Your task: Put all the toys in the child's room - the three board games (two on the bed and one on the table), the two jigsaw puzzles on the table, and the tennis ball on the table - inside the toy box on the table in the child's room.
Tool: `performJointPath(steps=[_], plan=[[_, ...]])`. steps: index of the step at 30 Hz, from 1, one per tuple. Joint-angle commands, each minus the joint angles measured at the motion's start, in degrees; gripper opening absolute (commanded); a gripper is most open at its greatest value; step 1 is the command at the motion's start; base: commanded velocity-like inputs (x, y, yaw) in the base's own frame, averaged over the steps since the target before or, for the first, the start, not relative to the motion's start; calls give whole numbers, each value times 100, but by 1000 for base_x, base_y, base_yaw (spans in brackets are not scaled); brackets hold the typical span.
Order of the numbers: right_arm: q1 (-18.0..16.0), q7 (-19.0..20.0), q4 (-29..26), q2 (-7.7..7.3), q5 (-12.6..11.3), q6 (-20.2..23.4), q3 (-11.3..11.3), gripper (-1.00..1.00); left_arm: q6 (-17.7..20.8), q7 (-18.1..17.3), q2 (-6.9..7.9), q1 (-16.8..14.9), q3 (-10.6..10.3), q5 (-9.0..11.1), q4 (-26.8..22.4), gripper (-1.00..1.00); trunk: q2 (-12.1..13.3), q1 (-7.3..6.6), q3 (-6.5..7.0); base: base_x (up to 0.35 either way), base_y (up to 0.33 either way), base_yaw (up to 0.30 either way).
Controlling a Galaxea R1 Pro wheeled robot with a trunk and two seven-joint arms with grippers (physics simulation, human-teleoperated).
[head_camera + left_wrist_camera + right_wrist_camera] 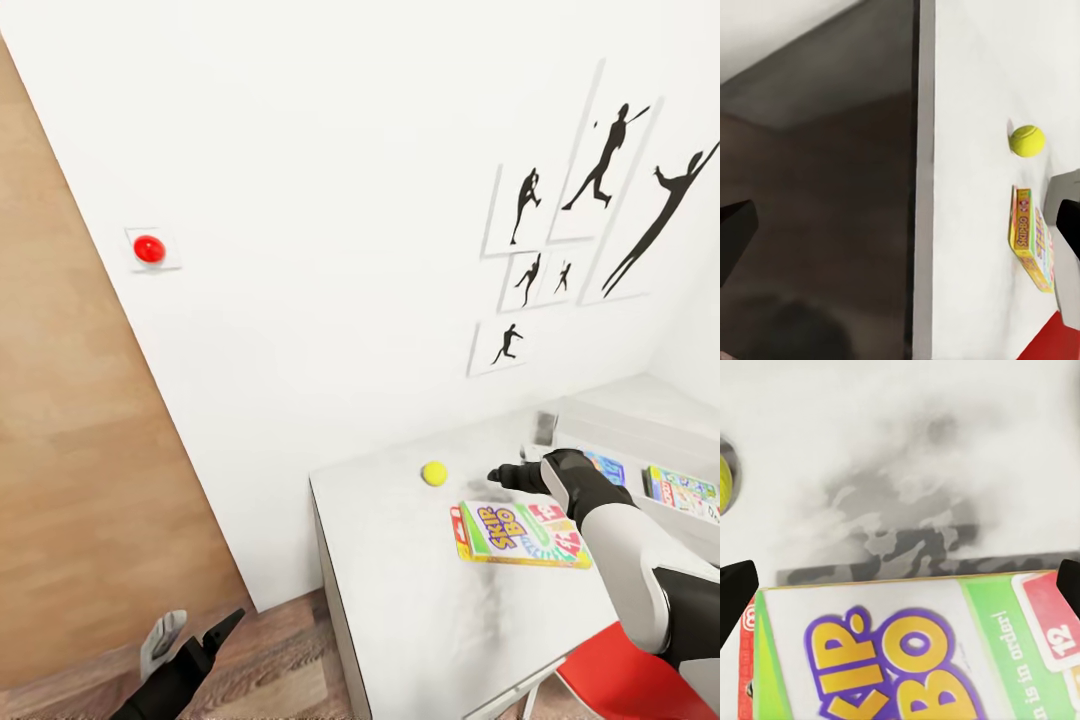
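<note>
I see my right gripper (pixel 510 476) with fingers apart, empty, above the table (pixel 400 590); Skip-Bo box (pixel 520 533) just beneath-behind, tennis ball (pixel 434 473) near ahead.

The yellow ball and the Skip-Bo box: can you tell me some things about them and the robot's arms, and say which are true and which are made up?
1. The tennis ball lies on the table. True.
2. The ball sits on top of the Skip-Bo box. False: it rests on the bare table, apart from the box.
3. The right tool is holding the Skip-Bo box. False: its open fingers are above the table near the box, gripping nothing.
4. The left tool hangs low over the wood floor, beside the table. True.
5. The Skip-Bo box stands on its edge. False: it lies flat.
6. A red chair is at the table's near edge. True.
</note>
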Motion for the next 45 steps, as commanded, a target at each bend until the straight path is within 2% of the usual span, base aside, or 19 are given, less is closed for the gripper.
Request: performJointPath(steps=[1,22,33,45], plan=[[-4,42,-8,5,61,27,-39,100,43,-2,-2,-2,7,37,-5,100,-12,3,-19,0,0,0],[-41,14,-7,16,69,36,-47,100,45,1,-5,-2,3,33,-5,100,-12,3,-211,0,0,0],[-296,-6,-3,15,83,69,-49,100,46,4,3,-2,3,29,-5,100,-12,3,-313,0,0,0],[-410,-8,0,-5,87,72,-49,100,45,11,3,-4,3,28,-5,100,-12,3,-423,0,0,0]])
